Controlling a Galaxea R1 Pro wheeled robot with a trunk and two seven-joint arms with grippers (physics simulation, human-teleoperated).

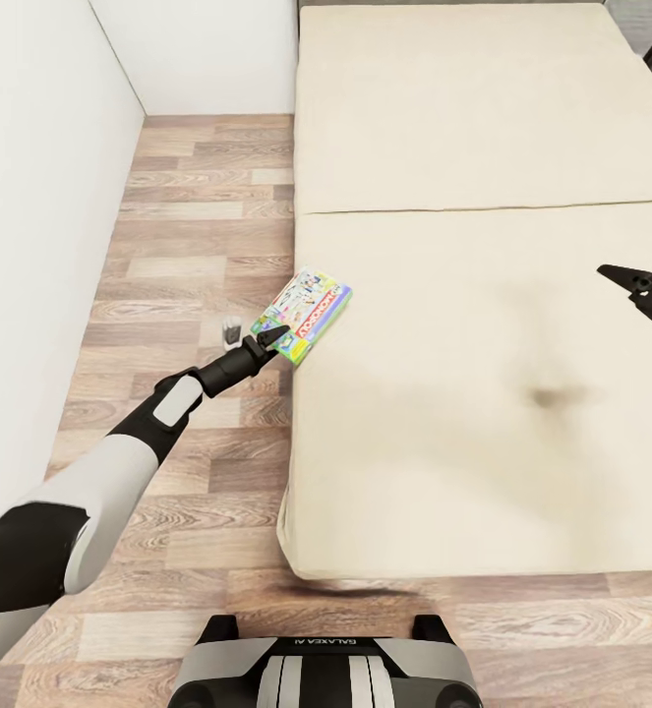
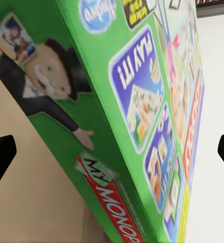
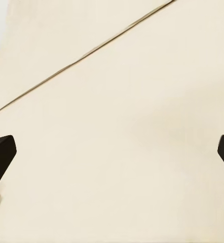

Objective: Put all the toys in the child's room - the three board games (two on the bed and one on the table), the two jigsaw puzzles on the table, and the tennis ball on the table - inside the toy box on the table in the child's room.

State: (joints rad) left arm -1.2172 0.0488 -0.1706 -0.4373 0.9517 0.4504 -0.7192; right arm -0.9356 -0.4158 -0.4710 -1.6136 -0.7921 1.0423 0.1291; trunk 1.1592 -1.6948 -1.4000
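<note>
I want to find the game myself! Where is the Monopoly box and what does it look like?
Look at the big cream bed beside the wood plank floor. At the bed's left edge, near the seam across the mattress, a flat box sticks out over the floor, with the left pincer at its corner. That is the Monopoly box: bright green and white with a red logo strip, the only colourful thing on the plain mattress.

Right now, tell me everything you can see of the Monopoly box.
The Monopoly box is a flat rectangular game box, cardboard by its look, with green sides, a red logo strip and colourful printed panels. It sits tilted at the left edge of the bed, one end past the edge over the floor. The left gripper is at its near end, fingertips spread wide on either side in the left wrist view.
</note>
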